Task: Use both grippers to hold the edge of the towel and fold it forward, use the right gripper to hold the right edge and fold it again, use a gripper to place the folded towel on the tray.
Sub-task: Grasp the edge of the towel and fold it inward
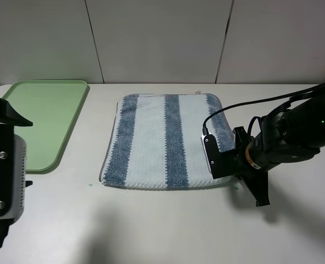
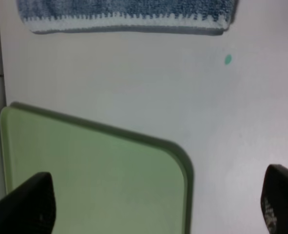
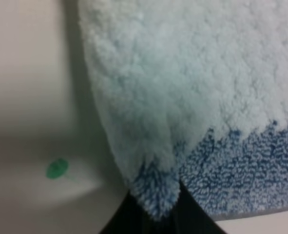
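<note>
Towel [image 1: 165, 140] lay flat on the table [image 1: 162, 231] and looked already folded once, so my read was that the step in hand was the second fold, right edge over to the left one. Right gripper [image 1: 220, 162] sat at the towel's right edge near its front corner. The wrist view showed its fingers [image 3: 192, 226] closed down on a small blue tuft of that edge, so it had cloth, just not much. Left gripper [image 2: 153, 204] hung well off the towel's left side, over the near corner of the tray [image 1: 47, 124], fingers spread wide with nothing between them. If I were running it, I'd lift only enough to clear the pile, sweep in a low arc toward the towel's left edge, and keep the wrist square so the stripes lined up. With such a thin pinch I couldn't tell if both layers were caught. If only the top one was, the fold would probably peel open. Let go only once edge met edge.
</note>
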`<state>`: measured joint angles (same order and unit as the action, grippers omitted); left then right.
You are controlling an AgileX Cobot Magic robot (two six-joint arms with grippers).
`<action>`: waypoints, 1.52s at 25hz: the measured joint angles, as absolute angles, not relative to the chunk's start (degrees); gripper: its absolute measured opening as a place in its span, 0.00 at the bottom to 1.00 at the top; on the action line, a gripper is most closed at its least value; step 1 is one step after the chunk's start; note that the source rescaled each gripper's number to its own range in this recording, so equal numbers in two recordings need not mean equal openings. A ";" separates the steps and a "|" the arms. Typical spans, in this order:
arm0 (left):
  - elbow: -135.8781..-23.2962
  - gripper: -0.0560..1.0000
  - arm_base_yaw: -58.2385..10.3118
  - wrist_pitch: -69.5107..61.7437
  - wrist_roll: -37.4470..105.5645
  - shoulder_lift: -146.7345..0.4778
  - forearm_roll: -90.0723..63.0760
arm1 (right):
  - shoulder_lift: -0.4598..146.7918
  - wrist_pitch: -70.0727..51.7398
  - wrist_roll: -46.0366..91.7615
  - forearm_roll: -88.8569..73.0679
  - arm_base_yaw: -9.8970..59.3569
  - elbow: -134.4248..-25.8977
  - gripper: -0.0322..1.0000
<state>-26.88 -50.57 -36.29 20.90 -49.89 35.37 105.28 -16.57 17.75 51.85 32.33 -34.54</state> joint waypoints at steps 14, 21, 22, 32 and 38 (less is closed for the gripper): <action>-26.84 0.84 -50.57 -21.70 20.37 -65.09 36.11 | 105.28 -16.35 17.75 51.85 32.33 -34.54 0.06; -26.84 0.84 -50.57 -11.95 20.37 -74.67 36.11 | 105.28 -15.92 17.75 51.66 32.28 -34.54 0.06; -26.84 0.84 -50.57 -10.78 20.37 -76.24 36.11 | 105.28 -15.75 17.75 51.64 32.21 -34.54 0.06; -26.84 0.82 -47.16 -4.57 20.37 -87.83 43.10 | 105.28 -14.75 17.75 51.23 31.83 -34.54 0.06; -26.95 0.82 -41.98 2.23 21.62 -93.57 43.55 | 105.28 -14.63 17.75 50.88 31.83 -34.54 0.06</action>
<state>-26.95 -41.98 2.23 21.62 -93.57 43.55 105.28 -14.63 17.75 50.88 31.83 -34.54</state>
